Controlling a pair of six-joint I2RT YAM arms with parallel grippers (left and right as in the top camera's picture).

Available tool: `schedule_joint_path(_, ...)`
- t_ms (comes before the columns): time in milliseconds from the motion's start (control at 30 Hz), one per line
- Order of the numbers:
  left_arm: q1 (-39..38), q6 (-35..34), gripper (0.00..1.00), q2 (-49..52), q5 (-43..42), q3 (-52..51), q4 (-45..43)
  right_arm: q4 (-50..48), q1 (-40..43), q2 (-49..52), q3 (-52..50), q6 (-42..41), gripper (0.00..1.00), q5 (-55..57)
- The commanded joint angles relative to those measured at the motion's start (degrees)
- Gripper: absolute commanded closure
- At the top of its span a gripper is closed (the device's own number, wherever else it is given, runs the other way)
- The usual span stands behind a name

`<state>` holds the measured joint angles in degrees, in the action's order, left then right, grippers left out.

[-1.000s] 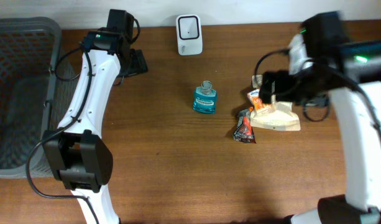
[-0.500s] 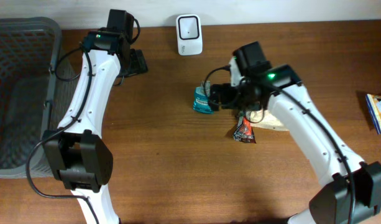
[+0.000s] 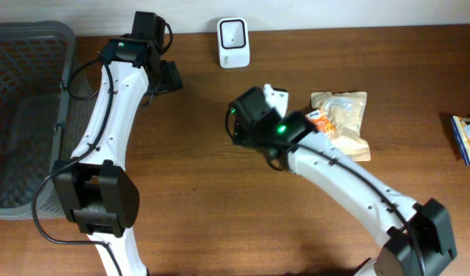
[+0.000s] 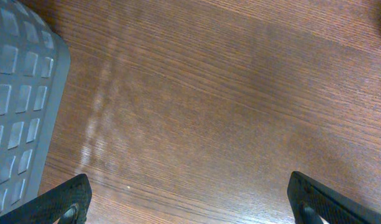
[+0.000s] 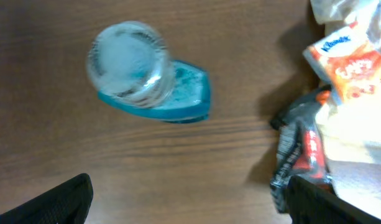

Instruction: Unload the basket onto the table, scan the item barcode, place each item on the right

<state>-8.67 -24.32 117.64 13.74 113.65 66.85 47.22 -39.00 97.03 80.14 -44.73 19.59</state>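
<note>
A white barcode scanner (image 3: 233, 33) stands at the table's far edge. A small blue bottle (image 5: 145, 79) with a clear cap stands on the wood, seen from above in the right wrist view. In the overhead view the right arm (image 3: 258, 121) covers it. My right gripper (image 5: 193, 208) hangs open above the table just in front of the bottle, with nothing between its fingers. A black and red packet (image 5: 299, 152) lies by the right finger. My left gripper (image 4: 191, 202) is open over bare wood near the basket, also seen from above (image 3: 169, 77).
A grey mesh basket (image 3: 27, 115) fills the left side; its corner (image 4: 19, 93) shows in the left wrist view. An orange tissue pack (image 5: 352, 62) and a beige snack bag (image 3: 343, 115) lie right of the bottle. Another packet (image 3: 468, 139) sits at the right edge.
The right arm has swept left from the snack pile to above the blue bottle, hiding it from overhead. The left arm has not moved.
</note>
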Motion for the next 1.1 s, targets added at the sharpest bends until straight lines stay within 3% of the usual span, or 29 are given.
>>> schedule_joint_path(0,-0.3,-0.7,0.01,0.9,0.2,-0.2,0.1,-4.7,-3.4,-0.7,-2.8,-2.3,0.01,8.2)
schedule_joint_path(167,-0.3,-0.7,0.01,0.9,0.2,-0.2,0.1,-6.5,-2.8,-0.4,-4.3,-10.1,0.01,12.6)
schedule_joint_path(267,-0.3,-0.7,0.01,0.9,0.2,-0.2,0.1,-9.1,-2.6,0.2,-4.3,-10.1,0.01,12.6)
schedule_joint_path(667,-0.3,-0.7,0.01,0.9,0.2,-0.2,0.1,-17.8,-3.0,6.5,-4.3,1.9,0.01,18.6)
schedule_joint_path(1067,-0.3,-0.7,0.01,0.9,0.2,-0.2,0.1,-19.6,-3.0,8.5,-4.3,5.5,0.02,18.6)
